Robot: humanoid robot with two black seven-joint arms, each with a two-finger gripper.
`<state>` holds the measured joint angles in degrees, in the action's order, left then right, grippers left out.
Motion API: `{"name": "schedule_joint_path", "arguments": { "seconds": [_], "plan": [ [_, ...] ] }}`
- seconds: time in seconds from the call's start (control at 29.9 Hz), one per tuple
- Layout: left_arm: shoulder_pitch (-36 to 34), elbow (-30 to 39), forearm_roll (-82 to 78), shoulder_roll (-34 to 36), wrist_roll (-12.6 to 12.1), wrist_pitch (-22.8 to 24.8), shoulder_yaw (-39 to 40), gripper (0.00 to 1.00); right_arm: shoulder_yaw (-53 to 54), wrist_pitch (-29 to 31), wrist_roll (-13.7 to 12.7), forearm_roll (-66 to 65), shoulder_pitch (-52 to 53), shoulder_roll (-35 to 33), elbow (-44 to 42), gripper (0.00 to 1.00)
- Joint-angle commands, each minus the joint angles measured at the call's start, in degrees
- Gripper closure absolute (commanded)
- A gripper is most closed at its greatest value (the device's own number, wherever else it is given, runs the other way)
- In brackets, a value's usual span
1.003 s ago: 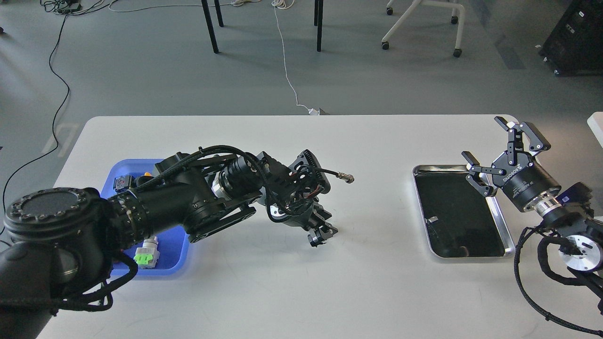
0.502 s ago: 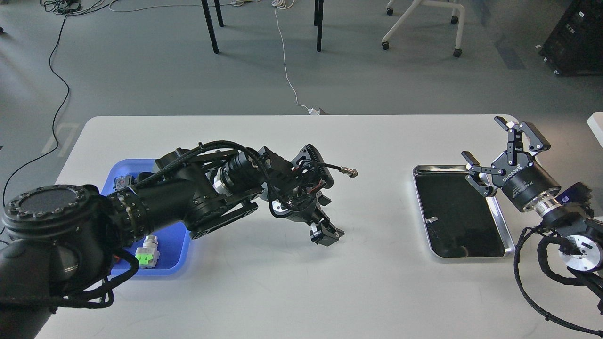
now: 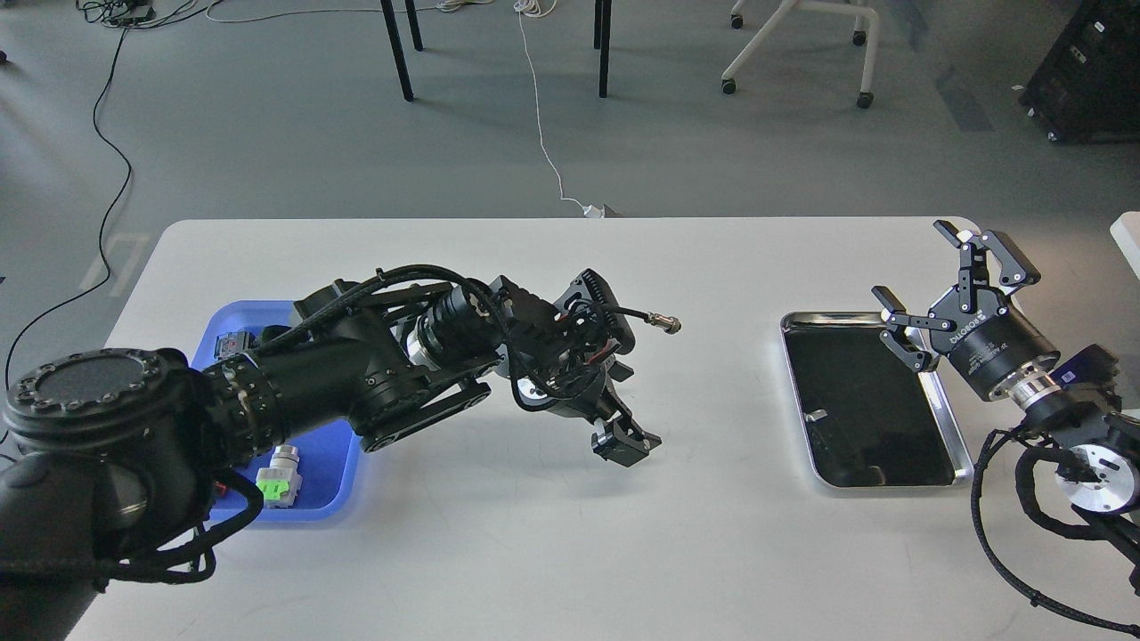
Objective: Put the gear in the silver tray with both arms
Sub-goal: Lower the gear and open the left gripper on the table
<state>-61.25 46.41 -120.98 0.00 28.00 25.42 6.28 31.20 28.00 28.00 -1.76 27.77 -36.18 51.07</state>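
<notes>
The silver tray lies on the right side of the white table, and its dark bottom is bare. My left arm reaches from the lower left across the table. Its gripper points down at the table's middle, well left of the silver tray. Its fingers look dark and are wide apart, and I cannot tell whether they hold anything. I cannot make out a gear. My right gripper is open and empty, tilted up over the tray's far right corner.
A blue plastic tray with several small parts, one green and grey, sits at the left, partly under my left arm. A loose cable plug sticks out from the left wrist. Chair and table legs stand on the floor beyond the table.
My left gripper has moved a little to the right, towards the silver tray, staying low over the table. The right arm has not moved.
</notes>
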Motion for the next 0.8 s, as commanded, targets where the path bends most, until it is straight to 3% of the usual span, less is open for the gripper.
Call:
{"name": "schedule_joint_path", "arguments": {
  "seconds": [0.0,0.23,0.43,0.77],
  "plan": [
    [0.0,0.0,7.3,0.0,0.0,0.0,0.8,0.02,-0.1,0.0,0.0,0.0,0.0,0.1,0.0,0.01],
    [0.1,-0.1,17.2,0.2,0.0,-0.3,0.9,0.02,-0.3,0.0,0.0,0.0,0.0,0.1,0.1,0.01],
    [0.3,-0.8,30.0,0.8,0.0,-4.1,1.1,0.02,-0.4,0.0,0.0,0.0,-0.1,0.1,0.1,0.01],
    [0.6,-1.8,59.9,3.9,0.0,-4.3,2.6,0.02,-0.3,0.0,0.0,0.0,-0.1,0.1,0.1,0.01]
  ]
}}
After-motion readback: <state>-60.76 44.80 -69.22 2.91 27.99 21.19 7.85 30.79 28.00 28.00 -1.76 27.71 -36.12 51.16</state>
